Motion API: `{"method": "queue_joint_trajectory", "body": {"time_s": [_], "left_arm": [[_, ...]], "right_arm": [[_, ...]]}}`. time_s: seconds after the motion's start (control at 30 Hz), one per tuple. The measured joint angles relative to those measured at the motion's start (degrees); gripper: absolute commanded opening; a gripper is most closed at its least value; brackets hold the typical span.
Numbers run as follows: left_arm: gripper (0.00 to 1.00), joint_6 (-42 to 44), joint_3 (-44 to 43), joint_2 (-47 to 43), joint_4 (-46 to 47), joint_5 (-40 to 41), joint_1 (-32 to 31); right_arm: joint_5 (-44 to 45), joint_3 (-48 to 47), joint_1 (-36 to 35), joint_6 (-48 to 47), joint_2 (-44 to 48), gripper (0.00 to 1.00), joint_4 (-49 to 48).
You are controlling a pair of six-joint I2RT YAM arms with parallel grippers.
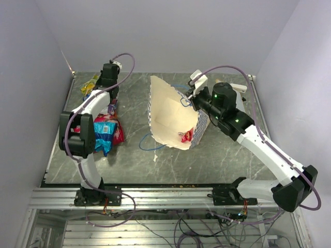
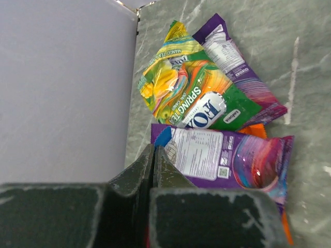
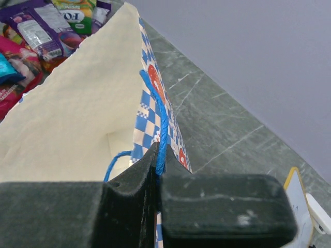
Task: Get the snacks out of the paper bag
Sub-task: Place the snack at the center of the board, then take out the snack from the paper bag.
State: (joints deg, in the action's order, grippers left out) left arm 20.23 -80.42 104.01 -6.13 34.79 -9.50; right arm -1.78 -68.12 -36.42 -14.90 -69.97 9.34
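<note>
Paper bag (image 1: 168,108) sits mid-desk, slightly right of centre, mouth gaping toward the top camera with the cream inside showing and the blue-and-white check visible on its right wall. Right claw (image 3: 156,155) is fully closed, pinching the bag's blue string handle (image 3: 162,121) at the rim; the string runs up out of the closed jaws along the bag's edge. 1 red/pink packet (image 1: 186,136) sits inside the bag at the near end. 2nd handle loop (image 1: 150,142) lies slack on the desk (image 1: 134,165) just left of the bag. Rest of the snacks (image 1: 106,129) are piled at the desk's left side, well apart from the bag, beside the left arm. Left claw (image 2: 154,152) is closed, jaws pressed together with nothing between them, tips just beside the left end of a purple packet (image 2: 227,155); can't tell if touching. Beyond it lies a yellow-green packet (image 2: 191,93) overlapping another purple packet (image 2: 243,67), with an orange packet (image 2: 256,130) peeking out between. White board (image 1: 238,87) sits at the far right behind the right arm.
</note>
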Motion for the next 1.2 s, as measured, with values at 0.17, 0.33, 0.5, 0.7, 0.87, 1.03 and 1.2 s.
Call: {"method": "queue_joint_trajectory", "body": {"time_s": [0.17, 0.33, 0.5, 0.7, 0.87, 1.03, 1.2], "left_arm": [[0.07, 6.7, -5.0, 7.6, 1.6, -0.2, 0.8], [0.07, 8.5, -9.1, 12.1, 2.1, -0.9, 1.0], [0.12, 8.6, -9.0, 13.0, 2.3, -3.3, 1.2], [0.58, 6.3, -8.0, 13.1, 2.1, -3.5, 1.7], [0.87, 2.3, -8.0, 12.7, -0.1, -2.9, 2.0], [0.91, -8.1, -9.4, 9.0, -8.2, -5.1, 2.0], [0.95, -18.0, -9.5, 0.8, -14.3, -10.7, 2.0]], "right_arm": [[-0.1, 0.0, -0.2, 0.0, 1.2, 0.0, -0.3], [-0.5, 0.0, -0.3, -0.2, 0.7, 0.0, -1.2], [-0.7, 0.0, -0.3, -0.5, 0.4, 0.0, -1.7], [-1.1, 0.0, -0.5, -0.5, 0.0, 0.0, -2.2], [-1.3, 0.0, -1.9, -0.8, -0.3, 0.0, -2.7], [-1.3, 0.1, -3.7, -1.0, -0.3, 0.0, -3.4], [-1.2, 0.3, -5.0, -1.0, -0.3, 0.0, -3.9]]}}
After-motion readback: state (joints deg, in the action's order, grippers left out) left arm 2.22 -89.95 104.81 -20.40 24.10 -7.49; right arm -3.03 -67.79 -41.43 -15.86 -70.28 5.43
